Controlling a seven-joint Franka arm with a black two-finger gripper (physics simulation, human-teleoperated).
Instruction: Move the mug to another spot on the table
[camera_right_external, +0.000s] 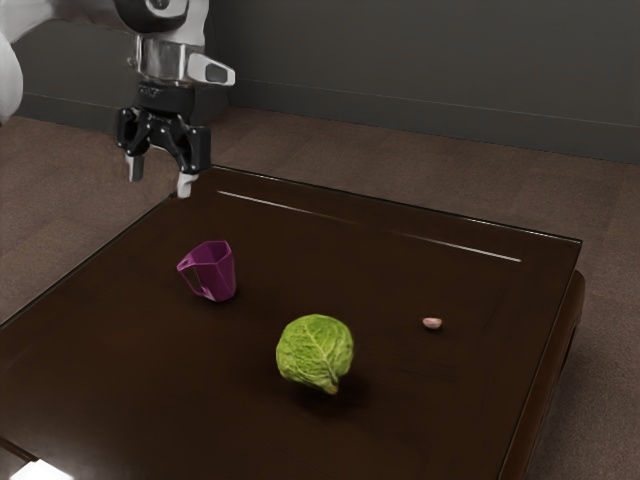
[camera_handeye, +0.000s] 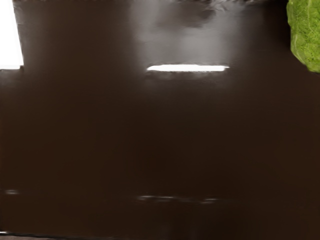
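Well apart from mug, tiny indistinct object.

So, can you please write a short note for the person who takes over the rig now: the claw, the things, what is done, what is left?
Claw: open, empty, high over the table near its far edge.
Mug: on the table, untouched, below the claw and a little toward the exterior view's right.
Cabbage and a small pinkish bit: further toward the exterior view's right.
Done: nothing gripped yet.
Left: come down, grip the mug, carry it to a bare spot, let go.
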